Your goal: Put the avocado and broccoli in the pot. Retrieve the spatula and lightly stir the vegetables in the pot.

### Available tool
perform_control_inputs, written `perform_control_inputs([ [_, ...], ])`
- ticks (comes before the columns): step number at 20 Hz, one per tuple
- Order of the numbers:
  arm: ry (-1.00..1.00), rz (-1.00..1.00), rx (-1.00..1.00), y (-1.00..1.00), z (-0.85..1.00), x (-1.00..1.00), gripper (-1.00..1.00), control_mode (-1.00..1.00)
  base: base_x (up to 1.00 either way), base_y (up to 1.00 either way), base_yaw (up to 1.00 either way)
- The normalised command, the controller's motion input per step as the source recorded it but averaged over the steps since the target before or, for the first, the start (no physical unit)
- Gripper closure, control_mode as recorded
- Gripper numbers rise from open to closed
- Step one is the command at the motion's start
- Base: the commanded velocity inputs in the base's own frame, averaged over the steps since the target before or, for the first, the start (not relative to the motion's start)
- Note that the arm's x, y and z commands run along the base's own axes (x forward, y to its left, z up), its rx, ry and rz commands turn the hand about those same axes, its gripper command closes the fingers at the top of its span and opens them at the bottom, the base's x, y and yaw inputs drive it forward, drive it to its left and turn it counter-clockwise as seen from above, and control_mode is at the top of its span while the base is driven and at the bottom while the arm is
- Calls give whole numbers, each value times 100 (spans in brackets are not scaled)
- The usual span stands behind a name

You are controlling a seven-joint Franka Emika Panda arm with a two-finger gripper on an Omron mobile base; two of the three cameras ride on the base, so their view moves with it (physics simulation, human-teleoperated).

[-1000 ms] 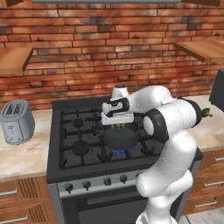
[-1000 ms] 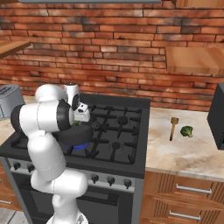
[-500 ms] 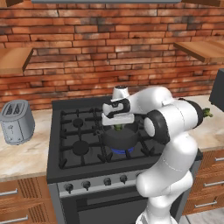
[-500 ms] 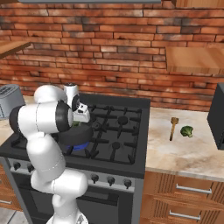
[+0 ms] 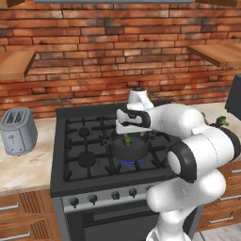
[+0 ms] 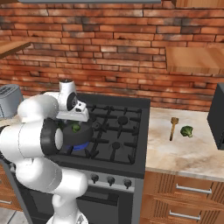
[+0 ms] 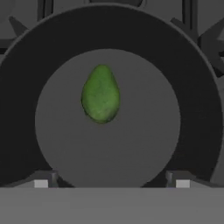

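Note:
The dark grey pot (image 5: pixel 133 151) stands on the stove's front burner, over a blue flame. My gripper (image 5: pixel 128 133) hangs straight above it, open, nothing between its fingers. The avocado (image 7: pixel 101 93) lies free inside the pot (image 7: pixel 26 65), just below my gripper (image 7: pixel 111 183) and apart from the fingertips (image 7: pixel 41 183). From the right, the avocado (image 6: pixel 75 127) shows over the rim of the pot (image 6: pixel 83 135) under my gripper (image 6: pixel 75 122). The broccoli (image 6: pixel 187 131) and the wooden spatula (image 6: pixel 173 127) lie side by side on the counter right of the stove.
The black stove (image 5: pixel 84 141) has raised grates around the pot. A silver toaster (image 5: pixel 18 131) stands on the left counter. A dark appliance (image 6: pixel 217 118) stands at the far right of the counter, beyond the broccoli. Wooden shelves hang on the brick wall.
The gripper's fingers have spread open and let go of the avocado, which now sits in the pot. The arm has stayed over the pot.

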Motion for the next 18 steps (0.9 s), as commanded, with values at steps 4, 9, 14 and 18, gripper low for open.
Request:
perform_control_inputs([
  [4, -14, 1, 0, 0, 73, -100, -100, -100, 0, 0, 0],
  [9, -15, 3, 0, 0, 62, -100, -100, -100, 0, 0, 0],
  [14, -15, 0, 0, -6, 45, -100, -100, -100, 0, 0, 0],
  [18, -14, 0, 0, -8, 14, -55, -100, -100, 0, 0, 0],
])
